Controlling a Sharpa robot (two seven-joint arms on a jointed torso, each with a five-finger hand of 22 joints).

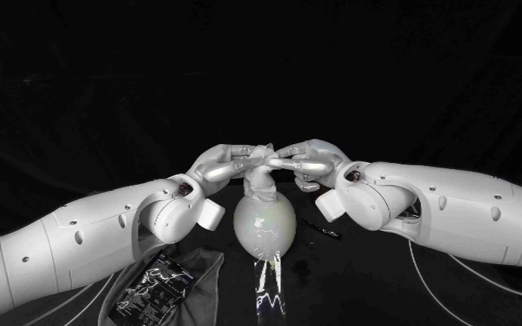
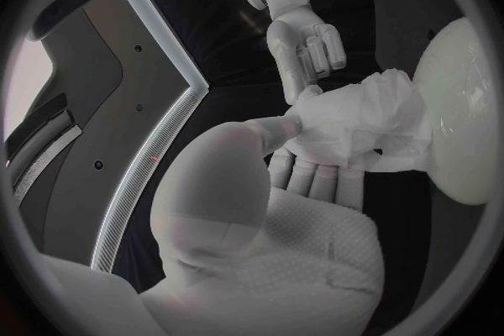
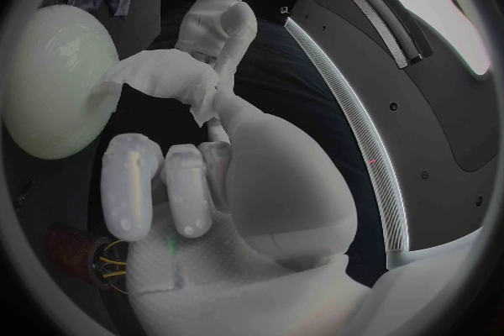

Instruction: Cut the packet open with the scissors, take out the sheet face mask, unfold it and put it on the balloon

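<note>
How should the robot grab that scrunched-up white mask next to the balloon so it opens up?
Probably by its loose outer edges, one from each side. The crumpled white sheet mask sits bunched against the pale oval balloon, pinched near its top between the left robot hand and right robot hand; pulling apart sideways should spread it.

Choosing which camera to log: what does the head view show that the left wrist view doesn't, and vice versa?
Head view, not left wrist: the packet beside the left arm, and a small dark thing right of the balloon. Left wrist, not head: the palm side of the left hand, its thumb on the bunched mask. Both: the balloon, and the left and right hand with fingers on the mask.
</note>
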